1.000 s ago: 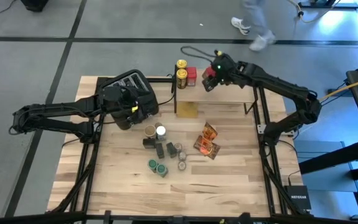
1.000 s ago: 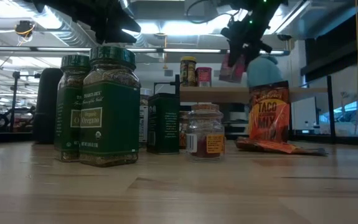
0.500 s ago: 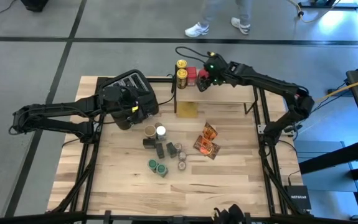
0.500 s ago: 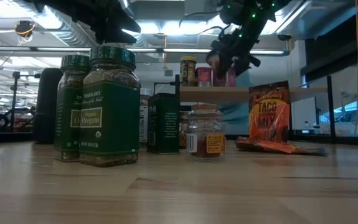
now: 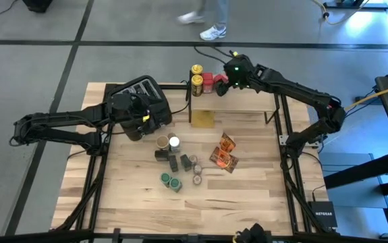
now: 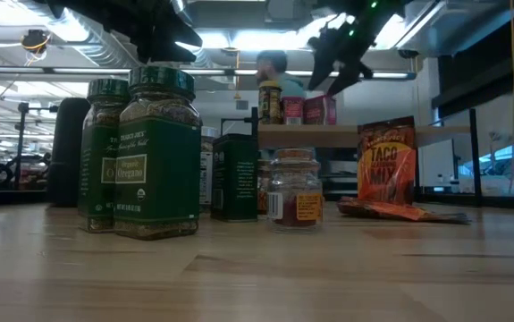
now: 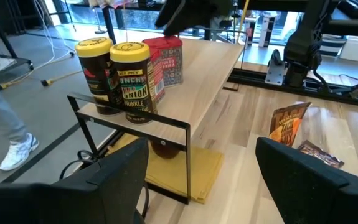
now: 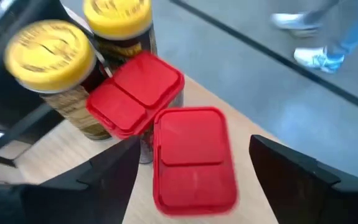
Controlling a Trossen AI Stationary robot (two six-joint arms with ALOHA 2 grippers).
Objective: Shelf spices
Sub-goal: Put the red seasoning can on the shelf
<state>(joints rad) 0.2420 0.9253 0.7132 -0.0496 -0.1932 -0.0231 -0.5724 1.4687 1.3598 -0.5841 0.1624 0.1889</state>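
Right claw (image 5: pixel 229 82) open above shelf (image 5: pixel 247 101), red tin (image 8: pixel 194 155) released there. Four spices shelved; rest on table (image 5: pixel 140 196). Left claw (image 5: pixel 140 121) open, waiting by toaster (image 5: pixel 140 91).

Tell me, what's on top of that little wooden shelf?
On the shelf stand two yellow-lidded jars and two red-lidded tins. Its far corner is hidden by the right gripper above.
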